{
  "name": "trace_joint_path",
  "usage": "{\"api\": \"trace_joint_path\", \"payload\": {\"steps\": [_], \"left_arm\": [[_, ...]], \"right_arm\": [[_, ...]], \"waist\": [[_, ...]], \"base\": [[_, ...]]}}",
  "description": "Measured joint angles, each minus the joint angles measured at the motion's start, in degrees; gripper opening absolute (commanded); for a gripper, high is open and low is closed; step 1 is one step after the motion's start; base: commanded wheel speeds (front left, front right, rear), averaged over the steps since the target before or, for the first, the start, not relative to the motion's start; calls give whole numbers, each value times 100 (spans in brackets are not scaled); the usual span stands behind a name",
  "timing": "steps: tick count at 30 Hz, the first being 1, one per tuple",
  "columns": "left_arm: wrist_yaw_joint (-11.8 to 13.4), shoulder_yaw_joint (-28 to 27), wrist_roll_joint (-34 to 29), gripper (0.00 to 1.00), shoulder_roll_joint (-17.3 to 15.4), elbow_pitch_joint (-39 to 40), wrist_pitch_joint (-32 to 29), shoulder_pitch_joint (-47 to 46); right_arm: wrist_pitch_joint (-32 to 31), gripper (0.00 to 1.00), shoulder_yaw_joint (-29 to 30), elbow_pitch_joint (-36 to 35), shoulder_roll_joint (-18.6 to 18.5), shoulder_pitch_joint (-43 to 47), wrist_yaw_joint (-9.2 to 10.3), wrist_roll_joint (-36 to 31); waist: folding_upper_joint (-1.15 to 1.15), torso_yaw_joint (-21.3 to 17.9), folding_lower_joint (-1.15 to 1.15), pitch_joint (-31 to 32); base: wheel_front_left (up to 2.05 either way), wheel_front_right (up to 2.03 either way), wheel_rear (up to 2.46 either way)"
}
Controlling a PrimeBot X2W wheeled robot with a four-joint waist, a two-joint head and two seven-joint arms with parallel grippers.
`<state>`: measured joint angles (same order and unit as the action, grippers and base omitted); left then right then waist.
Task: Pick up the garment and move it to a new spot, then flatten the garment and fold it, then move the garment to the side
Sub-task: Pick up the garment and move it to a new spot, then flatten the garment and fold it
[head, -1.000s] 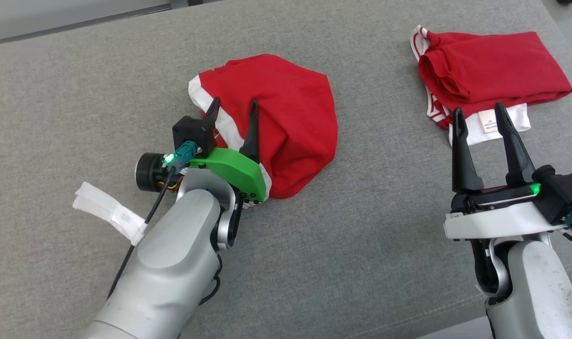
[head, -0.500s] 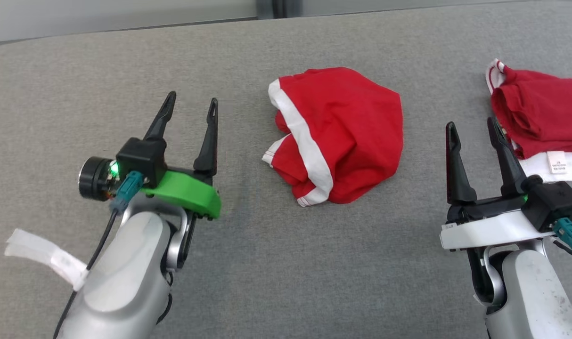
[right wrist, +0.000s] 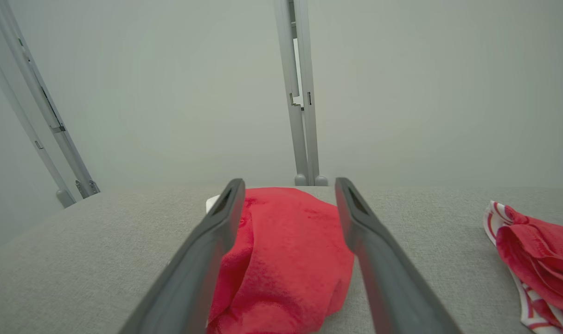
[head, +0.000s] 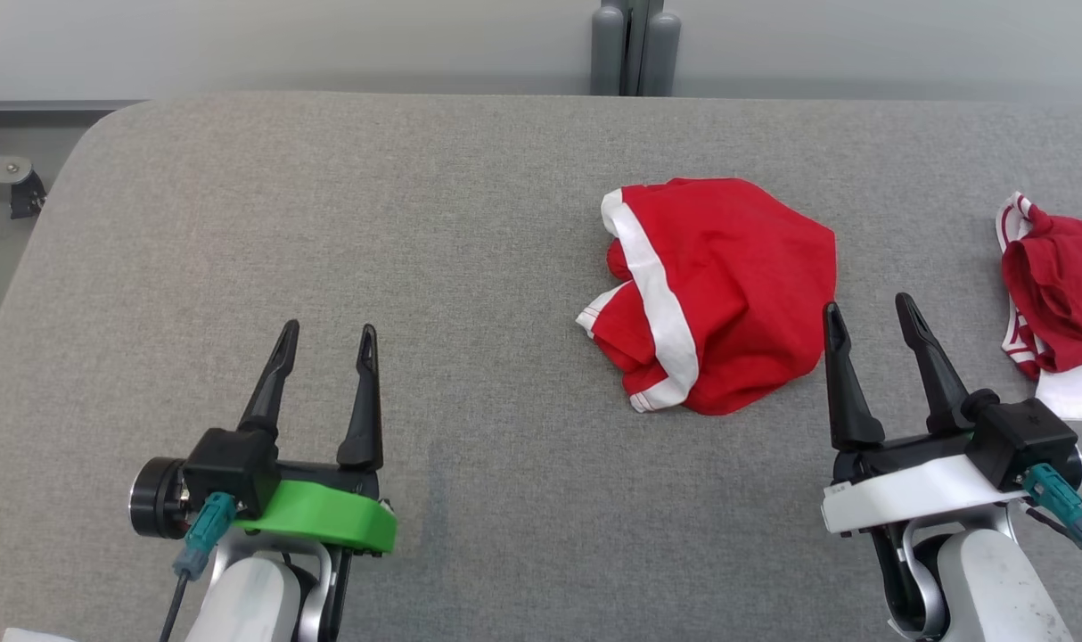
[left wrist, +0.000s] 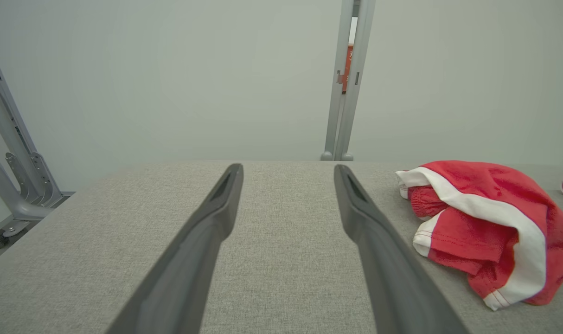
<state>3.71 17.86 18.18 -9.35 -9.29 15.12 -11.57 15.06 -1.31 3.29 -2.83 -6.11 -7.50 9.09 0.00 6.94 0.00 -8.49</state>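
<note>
Head view, crumpled red white-trimmed cloth garment (head: pixel 728 294) right of centre on grey fabric tabletop (head: pixel 372 196), my left claw (head: pixel 327 334) apart over bare surface, my right claw (head: pixel 868 308) apart beside garment's near edge.

Left pincer (head: pixel 329 329) withdrawn from garment (head: pixel 728 285), now well apart.

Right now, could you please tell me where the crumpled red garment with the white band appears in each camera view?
Head view: the crumpled red garment with a white band lies right of centre.
Left wrist view: the garment lies at the right side, its white band facing the camera.
Right wrist view: the garment is low in the centre, framed between the two dark fingers.
Shared landmark: the grey upright post behind the far edge.
</note>
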Motion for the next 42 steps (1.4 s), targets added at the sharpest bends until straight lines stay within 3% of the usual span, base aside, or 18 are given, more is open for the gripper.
{"api": "trace_joint_path", "payload": {"steps": [6,13,18,19,24,25,26,27,32,37,40,42], "left_arm": [[-293,-369,-256,100,259,34,0,155],[-570,-602,-485,100,493,-47,0,141],[-683,-616,-566,100,581,-146,0,136],[-722,-597,-581,100,613,-193,0,135],[-733,-665,-604,100,637,-271,0,131],[-733,-676,-605,100,637,-276,0,131],[-733,-682,-605,100,637,-279,0,131],[-732,-681,-603,100,637,-279,0,132],[-722,-683,-569,100,641,-300,0,154],[-719,-664,-570,100,644,-319,0,160],[-698,-648,-570,100,647,-327,0,169],[-688,-639,-563,100,647,-342,0,191]], "right_arm": [[0,100,-109,33,-2,71,0,30],[-40,100,-858,760,7,140,0,345],[-234,100,-1138,1525,4,-65,1,992],[-236,100,-1141,1834,7,-241,1,1404],[-156,100,-1327,2827,4,-798,1,2141],[-137,45,-1362,2949,4,-857,1,2156],[-122,4,-1373,3028,4,-897,1,2153],[-99,0,-1378,3120,5,-957,1,2135],[-34,0,-1268,3357,11,-1107,1,1714],[-15,0,-891,3274,-11,-1062,1,761],[-7,0,-791,3010,-225,-949,1,223],[-49,0,-828,2775,-611,-894,-1,-468]], "waist": [[0,78,0,55],[0,217,0,36],[0,391,0,-9],[0,493,0,-32],[0,900,0,-113],[0,940,0,-124],[0,966,0,-131],[0,989,0,-139],[0,913,0,-138],[0,676,0,-64],[0,499,0,-5],[0,363,0,35]], "base": [[0,0,0],[0,0,0],[0,0,0],[0,0,0],[0,0,0],[0,0,0],[0,0,0],[0,0,0],[0,0,0],[0,0,0],[0,0,0],[0,0,0]]}}
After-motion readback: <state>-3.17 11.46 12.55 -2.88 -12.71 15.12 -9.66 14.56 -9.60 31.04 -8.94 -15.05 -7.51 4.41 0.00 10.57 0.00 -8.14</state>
